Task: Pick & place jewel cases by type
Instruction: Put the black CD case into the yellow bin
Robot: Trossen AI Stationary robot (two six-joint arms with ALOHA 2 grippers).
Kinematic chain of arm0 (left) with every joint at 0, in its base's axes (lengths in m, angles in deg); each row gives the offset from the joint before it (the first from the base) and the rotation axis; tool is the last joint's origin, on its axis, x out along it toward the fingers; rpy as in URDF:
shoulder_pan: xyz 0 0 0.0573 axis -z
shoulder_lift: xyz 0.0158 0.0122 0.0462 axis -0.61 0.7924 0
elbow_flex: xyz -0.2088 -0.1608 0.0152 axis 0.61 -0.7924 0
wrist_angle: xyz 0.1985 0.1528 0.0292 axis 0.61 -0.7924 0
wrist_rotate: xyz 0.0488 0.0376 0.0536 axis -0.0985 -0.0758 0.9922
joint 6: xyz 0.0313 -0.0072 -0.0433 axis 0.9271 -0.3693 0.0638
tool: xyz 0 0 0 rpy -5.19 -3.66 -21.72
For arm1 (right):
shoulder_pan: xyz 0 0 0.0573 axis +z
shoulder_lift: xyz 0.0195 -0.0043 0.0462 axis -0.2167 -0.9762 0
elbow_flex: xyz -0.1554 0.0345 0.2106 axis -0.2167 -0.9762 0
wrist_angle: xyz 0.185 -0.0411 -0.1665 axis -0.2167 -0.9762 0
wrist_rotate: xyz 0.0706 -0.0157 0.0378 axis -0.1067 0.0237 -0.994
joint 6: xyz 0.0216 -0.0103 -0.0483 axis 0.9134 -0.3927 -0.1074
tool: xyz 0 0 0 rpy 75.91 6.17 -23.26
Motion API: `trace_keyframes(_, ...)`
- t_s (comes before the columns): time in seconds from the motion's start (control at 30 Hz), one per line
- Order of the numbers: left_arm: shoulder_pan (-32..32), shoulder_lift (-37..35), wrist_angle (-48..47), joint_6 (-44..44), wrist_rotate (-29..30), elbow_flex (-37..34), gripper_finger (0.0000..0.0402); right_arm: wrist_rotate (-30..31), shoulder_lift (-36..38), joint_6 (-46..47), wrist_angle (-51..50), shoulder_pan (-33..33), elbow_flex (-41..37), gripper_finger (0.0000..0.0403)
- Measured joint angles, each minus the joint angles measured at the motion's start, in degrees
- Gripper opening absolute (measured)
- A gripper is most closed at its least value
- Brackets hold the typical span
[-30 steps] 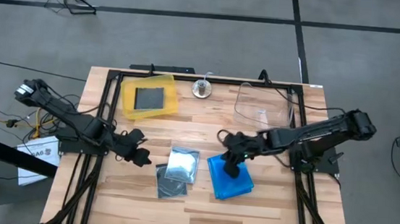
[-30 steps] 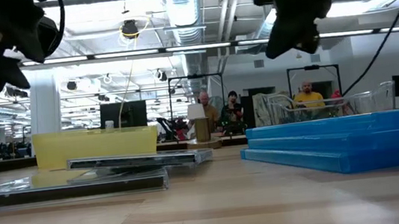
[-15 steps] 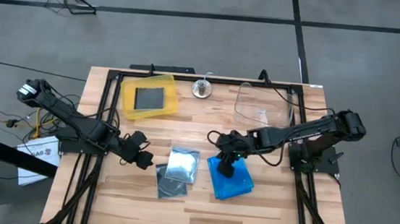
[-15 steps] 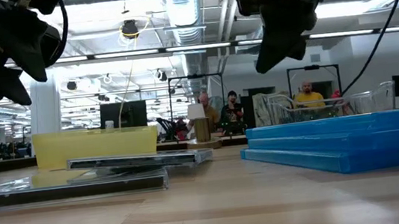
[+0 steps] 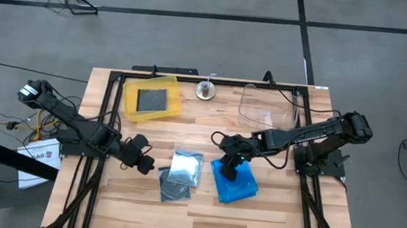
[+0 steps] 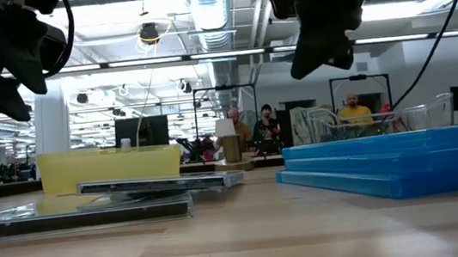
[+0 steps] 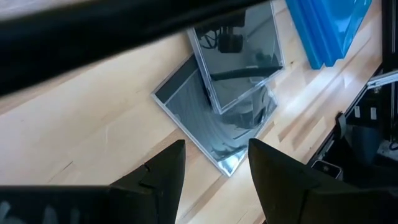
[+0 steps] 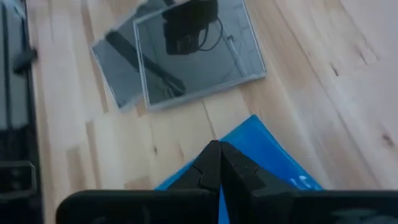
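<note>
Two smoky grey jewel cases (image 5: 181, 173) lie overlapping on the table's middle, one resting partly on the other (image 7: 214, 118). A stack of blue jewel cases (image 5: 238, 185) lies flat to their right (image 6: 397, 161). Another grey case (image 5: 150, 98) lies in the yellow tray (image 5: 129, 100) at the far left. My left gripper (image 5: 141, 161) hangs open just left of the grey pair, its fingers (image 7: 216, 146) above the table. My right gripper (image 5: 229, 165) is shut, its tips (image 8: 214, 149) over the blue stack's far left part, well above it in the low view (image 6: 317, 49).
A clear plastic bin (image 5: 267, 108) stands at the far right. A small round metal object (image 5: 205, 90) sits at the far edge between tray and bin. Black frame rails run along the table's left and right sides. Bare wood lies along the near edge.
My right gripper has edged toward the table's left over the blue stack and has stayed shut. The cases have not moved.
</note>
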Motion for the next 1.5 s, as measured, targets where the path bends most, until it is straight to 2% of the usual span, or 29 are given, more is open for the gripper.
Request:
trace_keyframes(0.3,0.87,-0.02,-3.60,0.86,2.41,0.00,0.0169,1.45,-4.24,19.42,7.10,1.18,-0.13,0.0000)
trace_keyframes(0.63,1.55,2.24,-2.51,2.37,8.86,0.00,0.0169,0.36,-16.36,30.78,8.21,4.35,9.09,0.0000)
trace_keyframes(0.77,1.33,7.09,-2.41,3.55,9.47,0.00,0.0169,-0.21,-21.82,31.64,5.54,4.71,14.51,0.0000)
trace_keyframes(0.93,1.22,13.77,1.30,7.13,10.23,-0.04,0.0169,-0.26,-27.48,31.63,-3.23,4.62,21.66,0.0000)
trace_keyframes(1.0,0.84,16.44,4.27,8.13,10.56,-0.02,0.0169,0.18,-28.68,31.56,-9.67,4.60,23.66,0.0000)
trace_keyframes(1.07,0.17,18.11,5.96,9.47,10.69,-0.04,0.0169,0.65,-30.34,31.31,-10.54,4.60,25.77,0.0000)
trace_keyframes(1.13,-0.80,20.26,9.24,10.85,10.21,-0.04,0.0169,1.36,-30.25,31.18,-14.34,4.53,25.90,0.0000)
trace_keyframes(1.27,-2.81,23.25,14.32,13.20,9.22,0.03,0.0169,2.29,-30.19,31.60,-14.70,4.04,24.91,0.0000)
trace_keyframes(1.5,-6.07,24.52,16.69,15.05,8.19,-0.02,0.0169,3.47,-30.55,30.89,-14.96,2.65,23.70,0.0000)
